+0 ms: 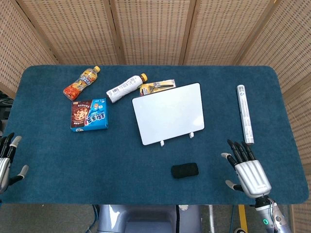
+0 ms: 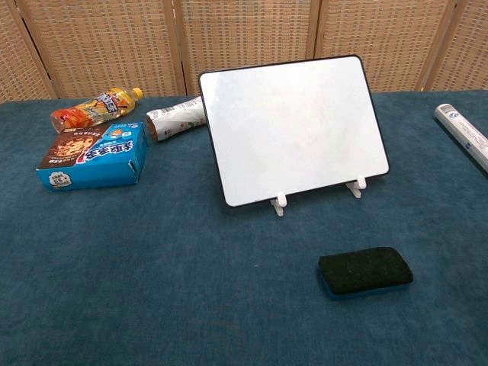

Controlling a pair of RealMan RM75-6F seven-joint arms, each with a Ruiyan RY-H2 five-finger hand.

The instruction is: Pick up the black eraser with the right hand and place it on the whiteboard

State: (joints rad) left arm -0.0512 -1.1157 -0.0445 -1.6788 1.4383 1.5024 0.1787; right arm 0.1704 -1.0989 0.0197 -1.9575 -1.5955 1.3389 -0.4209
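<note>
Silver right hand (image 1: 249, 171): fingers spread, empty, hovering near table front edge
Left hand (image 1: 7, 160): fingers apart, empty, at table's left edge
Black eraser (image 2: 365, 271): flat on blue cloth, left of right hand
Whiteboard (image 2: 293, 126): propped on stand, behind eraser

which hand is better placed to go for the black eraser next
The right hand. It is open, fingers spread, over the table's near edge a short way to the right of the black rectangular eraser, with only bare blue cloth between. The left hand sits at the far left edge, much farther away.
</note>
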